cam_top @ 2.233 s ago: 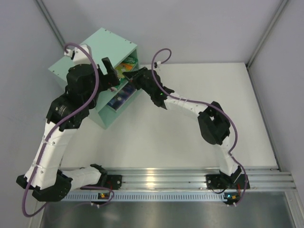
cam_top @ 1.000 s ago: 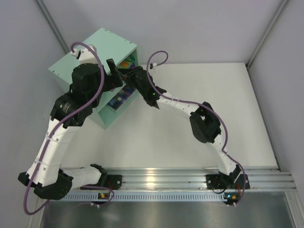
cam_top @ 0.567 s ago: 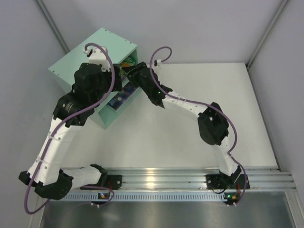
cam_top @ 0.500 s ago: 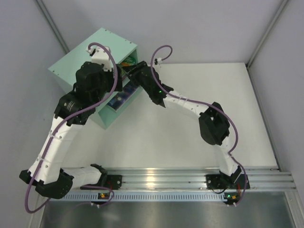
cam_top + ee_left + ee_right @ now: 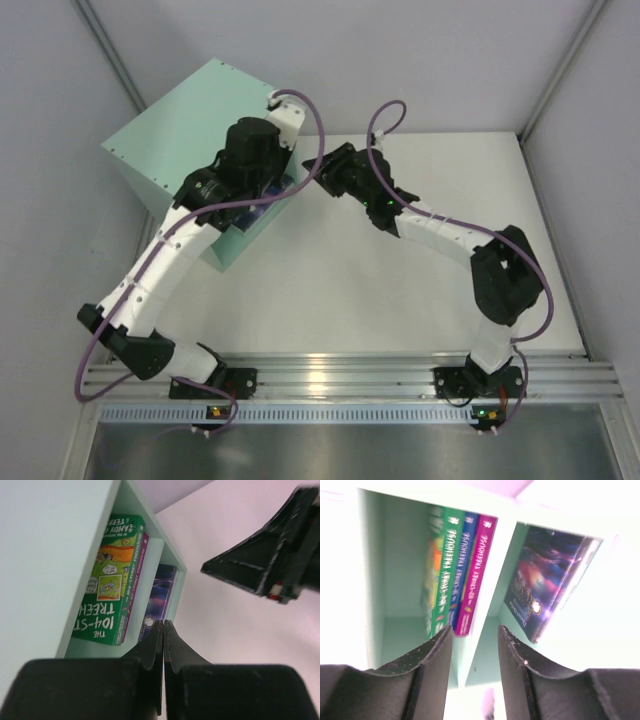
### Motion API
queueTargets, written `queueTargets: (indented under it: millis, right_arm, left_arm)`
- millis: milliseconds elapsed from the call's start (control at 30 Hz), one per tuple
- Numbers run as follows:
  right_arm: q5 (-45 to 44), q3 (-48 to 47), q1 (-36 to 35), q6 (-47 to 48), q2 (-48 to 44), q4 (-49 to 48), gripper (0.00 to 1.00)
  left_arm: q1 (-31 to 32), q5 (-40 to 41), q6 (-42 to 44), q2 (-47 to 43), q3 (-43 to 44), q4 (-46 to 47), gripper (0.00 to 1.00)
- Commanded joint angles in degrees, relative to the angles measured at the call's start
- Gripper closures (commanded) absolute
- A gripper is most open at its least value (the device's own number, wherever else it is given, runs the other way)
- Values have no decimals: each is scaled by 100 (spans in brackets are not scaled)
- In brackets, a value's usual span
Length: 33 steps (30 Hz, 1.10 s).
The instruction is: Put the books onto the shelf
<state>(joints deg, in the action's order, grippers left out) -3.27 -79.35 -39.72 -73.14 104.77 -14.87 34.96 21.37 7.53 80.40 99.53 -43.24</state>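
Black left tool now shut & right tool backed off shelf.

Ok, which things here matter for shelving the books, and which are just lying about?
Job: shelf; green book, blue book, magenta book in one compartment; galaxy book in the other.
Just there: white table, purple cables, metal rail.

Left arm and right arm, white links, black joint housings, purple cable looped along each, matte black fingers.
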Motion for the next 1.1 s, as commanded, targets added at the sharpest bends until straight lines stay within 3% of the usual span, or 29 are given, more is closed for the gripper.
queueTargets:
  millis: [0, 67, 300, 500, 767, 1067]
  right_arm:
    - [922, 706, 552, 948, -1150, -227, 60]
    - [1511, 1296, 781, 1144, -1756, -366, 61]
    - [2470, 3660, 2274, 2093, -4083, -34, 68]
    - [3525, 4278, 3513, 2594, -5281, 520, 68]
    - [4404, 4498, 4472, 2823, -5503, 670, 70]
    - [4748, 4648, 4842, 2788, -5485, 573, 71]
  left_arm:
    - [554, 699, 871, 510, 243, 290, 100]
    - [626, 720, 1318, 852, 208, 281, 100]
    - [714, 2678, 2462, 1838, -196, 1449, 100]
    - [521, 3110, 3641, 2278, -521, 2530, 100]
    - [196, 3260, 3914, 2752, -224, 2611, 100]
    - [-129, 3409, 3879, 3122, -56, 2628, 100]
